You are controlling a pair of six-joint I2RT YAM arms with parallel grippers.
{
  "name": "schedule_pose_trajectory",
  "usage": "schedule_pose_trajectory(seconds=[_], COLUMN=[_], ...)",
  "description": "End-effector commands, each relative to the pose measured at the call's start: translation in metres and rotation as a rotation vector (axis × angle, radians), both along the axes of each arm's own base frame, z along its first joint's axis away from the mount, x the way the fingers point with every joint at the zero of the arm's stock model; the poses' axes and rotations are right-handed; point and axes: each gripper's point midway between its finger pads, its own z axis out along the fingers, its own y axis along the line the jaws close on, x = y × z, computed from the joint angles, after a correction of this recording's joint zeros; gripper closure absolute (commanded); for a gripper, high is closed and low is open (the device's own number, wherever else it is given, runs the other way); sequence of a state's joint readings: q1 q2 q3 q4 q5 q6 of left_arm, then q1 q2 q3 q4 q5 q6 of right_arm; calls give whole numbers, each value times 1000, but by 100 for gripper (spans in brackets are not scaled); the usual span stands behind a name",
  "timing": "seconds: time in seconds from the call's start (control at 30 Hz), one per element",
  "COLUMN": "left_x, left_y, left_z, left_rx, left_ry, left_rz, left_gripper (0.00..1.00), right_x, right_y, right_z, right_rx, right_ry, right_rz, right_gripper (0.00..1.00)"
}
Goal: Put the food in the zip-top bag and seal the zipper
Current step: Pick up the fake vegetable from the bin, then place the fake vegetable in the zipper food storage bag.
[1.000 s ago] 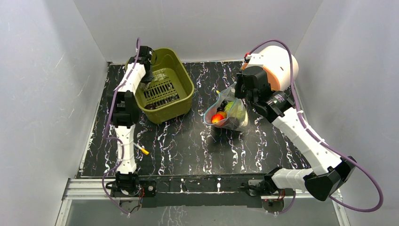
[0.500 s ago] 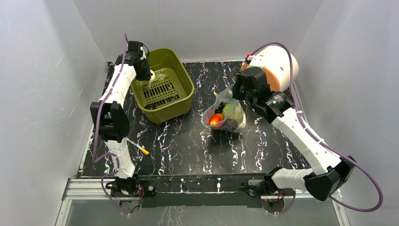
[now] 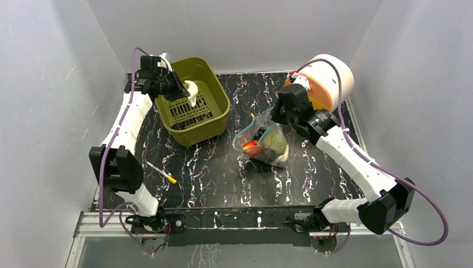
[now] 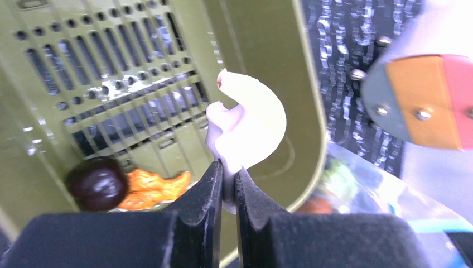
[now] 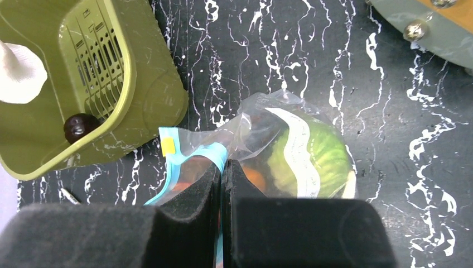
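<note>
My left gripper is shut on a white food piece and holds it above the olive-green bin; it also shows in the left wrist view, pinched between the jaws. My right gripper is shut on the blue-teal zipper strip of the clear zip-top bag, holding its mouth up. The bag holds a pale-green cabbage, a red fruit and dark grapes. A small yellow end sits on the zipper.
A dark round fruit and an orange piece lie in the bin. A thin yellow-tipped stick lies on the black marbled table at the left. A white and orange cylinder stands at the back right.
My left gripper has risen out of the bin with the white piece and swung toward the right. My right gripper has shifted the bag slightly left and lower.
</note>
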State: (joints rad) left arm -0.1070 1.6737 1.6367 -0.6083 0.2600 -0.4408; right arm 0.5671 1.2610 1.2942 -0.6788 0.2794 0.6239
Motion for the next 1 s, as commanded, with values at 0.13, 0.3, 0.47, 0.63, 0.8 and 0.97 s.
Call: schedule_pose_trajectory(seconds=[0.13,0.3,0.47,0.63,0.8,0.97], left_x=[-38,-49,-67,-94,-118,-140], left_y=[-53,-75,-101,-137,-167,-188], left_z=[55,63,57,62,74,76], left_rx=[-275,-359,-391,-433,-472,-532], left_ry=[-78,-84,-58,-65,-85,-68], left_rz=[-141,-215,-308,-463,-618,-730], left_gripper=[100,100,100,100,100,100], right_x=[18,19,23,21,19,22], right_y=[17,24,28,28,26,32], right_z=[25,17,23,26,26,30], right_rx=[152,190,223,241,249,266], right_ry=[-53,-16,-21,-20,-26,-33], right_rz=[-50,-56,-67,-70,-81,-59], right_gripper=[100,100,100,100,100,100])
